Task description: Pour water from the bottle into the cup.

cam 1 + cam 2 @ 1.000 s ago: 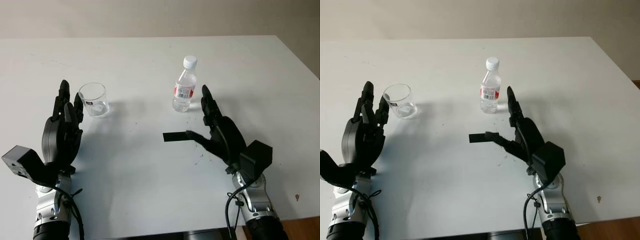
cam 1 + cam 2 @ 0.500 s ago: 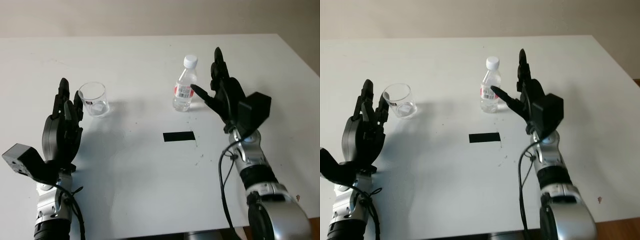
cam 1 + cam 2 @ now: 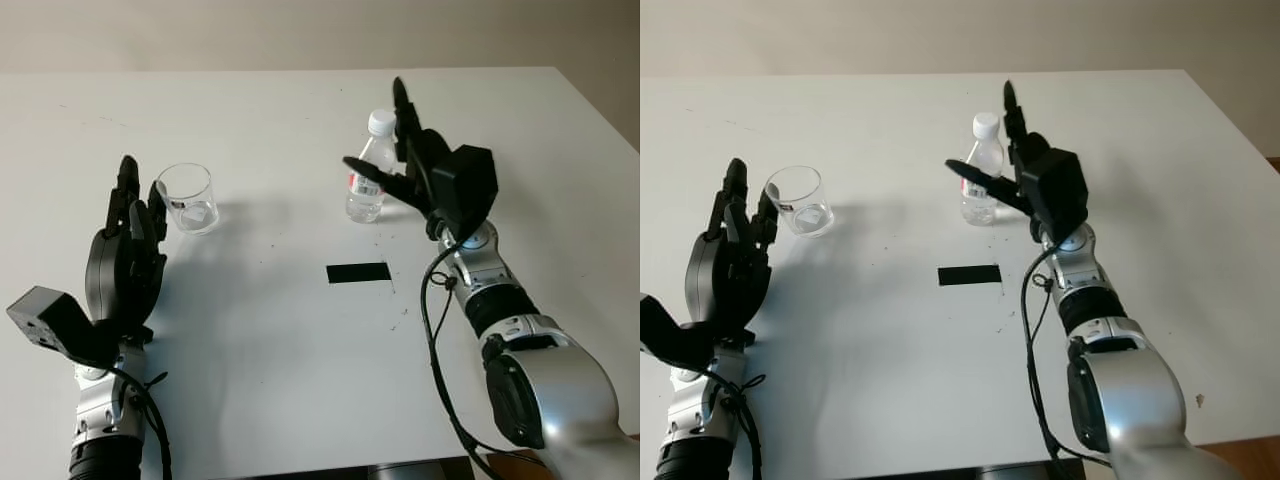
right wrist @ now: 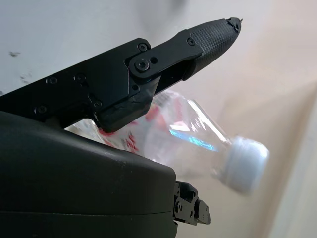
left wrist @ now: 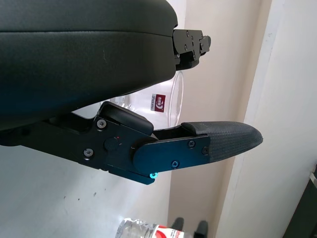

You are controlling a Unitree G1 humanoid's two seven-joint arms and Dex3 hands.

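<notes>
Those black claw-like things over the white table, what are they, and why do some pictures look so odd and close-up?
They are the two three-finger hands of a humanoid robot. Two pictures come from cameras in its head, looking down at the white table. The other two come from cameras at its wrists, so each hand's black shell looms large and the scene looks turned.

On the table stand a clear empty cup, a small capped water bottle with a red label, and a flat black strip of tape.

The left hand is open beside the cup, holding nothing. The right hand is open at the bottle, fingers on either side of it, not yet closed on it.
</notes>
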